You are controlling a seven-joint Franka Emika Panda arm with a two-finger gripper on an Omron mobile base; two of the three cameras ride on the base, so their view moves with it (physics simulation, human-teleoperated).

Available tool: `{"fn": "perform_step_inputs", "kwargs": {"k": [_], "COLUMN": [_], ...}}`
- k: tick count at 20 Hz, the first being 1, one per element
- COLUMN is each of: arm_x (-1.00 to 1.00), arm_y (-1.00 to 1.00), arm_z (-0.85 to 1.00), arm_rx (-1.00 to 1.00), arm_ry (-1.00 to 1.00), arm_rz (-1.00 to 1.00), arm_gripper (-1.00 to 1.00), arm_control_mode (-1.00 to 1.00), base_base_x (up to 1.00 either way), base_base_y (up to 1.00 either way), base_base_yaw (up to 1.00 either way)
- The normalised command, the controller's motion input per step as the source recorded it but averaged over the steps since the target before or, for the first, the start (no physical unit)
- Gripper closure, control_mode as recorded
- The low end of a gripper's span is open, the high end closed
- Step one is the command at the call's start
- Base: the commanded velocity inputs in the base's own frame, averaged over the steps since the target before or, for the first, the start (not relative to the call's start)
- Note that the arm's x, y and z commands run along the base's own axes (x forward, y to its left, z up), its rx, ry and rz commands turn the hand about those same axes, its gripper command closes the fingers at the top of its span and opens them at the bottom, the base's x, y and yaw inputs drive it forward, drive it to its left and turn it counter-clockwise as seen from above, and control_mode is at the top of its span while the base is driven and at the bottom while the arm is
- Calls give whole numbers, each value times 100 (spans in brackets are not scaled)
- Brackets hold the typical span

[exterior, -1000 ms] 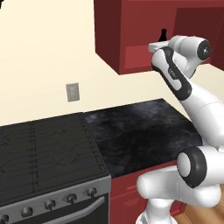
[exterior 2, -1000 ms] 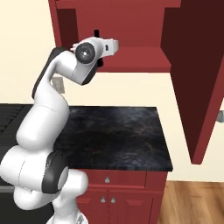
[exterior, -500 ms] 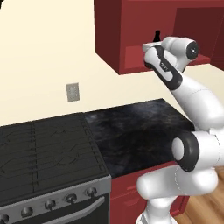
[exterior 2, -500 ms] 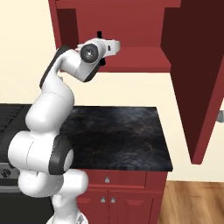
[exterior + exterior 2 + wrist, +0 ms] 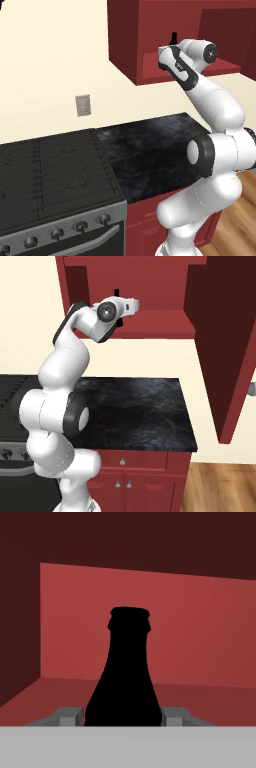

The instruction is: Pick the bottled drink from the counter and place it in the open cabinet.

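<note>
Bottled drink point(image 5: 127, 677) — lower body cut off at the hand view's bottom, label unreadable; in left base view only its neck tip point(image 5: 174, 38) clears the arm — claw hidden.

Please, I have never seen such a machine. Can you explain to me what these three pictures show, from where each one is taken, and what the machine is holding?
This is a white robot arm in a computer-drawn kitchen. Two pictures come from cameras on its base, behind the arm: one to its left, one to its right. Both show the same scene from two sides. The third comes from a camera on the hand itself, looking along the fingers.

The arm is raised to the open cabinet, a dark red box on the wall. Its hand is shut on the bottled drink, a nearly black bottle with a narrow neck. In the hand view the bottle stands upright between the two grey fingers, with the cabinet's red inside behind it. Whether it already rests on the shelf, I cannot tell.

Below is the counter, black stone with grey marbling, and beside it a dark stove.
</note>
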Motion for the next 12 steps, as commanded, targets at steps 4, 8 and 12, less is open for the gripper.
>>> {"fn": "perform_step_inputs", "kwargs": {"k": [4, 8, 12], "arm_x": [20, 7, 0], "arm_y": [0, 0, 0], "arm_z": [-26, -19, 0], "arm_rx": [0, 0, 0], "arm_ry": [0, 0, 0], "arm_rz": [0, 0, 0], "arm_gripper": [100, 100, -100], "arm_control_mode": [-100, -100, -100], "base_base_x": [0, 0, 0], "base_base_y": [0, 0, 0], "base_base_yaw": [0, 0, 0]}}
